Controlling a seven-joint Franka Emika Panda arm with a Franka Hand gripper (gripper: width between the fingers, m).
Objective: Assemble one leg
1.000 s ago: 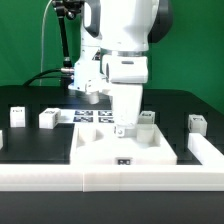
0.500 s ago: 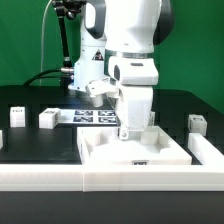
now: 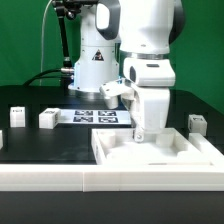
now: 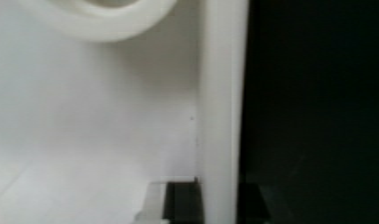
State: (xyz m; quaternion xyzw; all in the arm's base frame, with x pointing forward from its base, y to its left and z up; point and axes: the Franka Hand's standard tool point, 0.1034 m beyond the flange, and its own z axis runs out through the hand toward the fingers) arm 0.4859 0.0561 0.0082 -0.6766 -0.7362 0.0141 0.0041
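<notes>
Exterior view: the black table carries the large white panel; the gripper is down at the panel's far edge, jaws' state impossible to tell; the leg lies on its side toward the exterior view's right, apart from the jaws.

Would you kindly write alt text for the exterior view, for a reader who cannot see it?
A white robot arm reaches down with its hand at the far edge of a large white panel on a black table. Small loose white legs and the marker board lie behind, before a green backdrop.
</notes>
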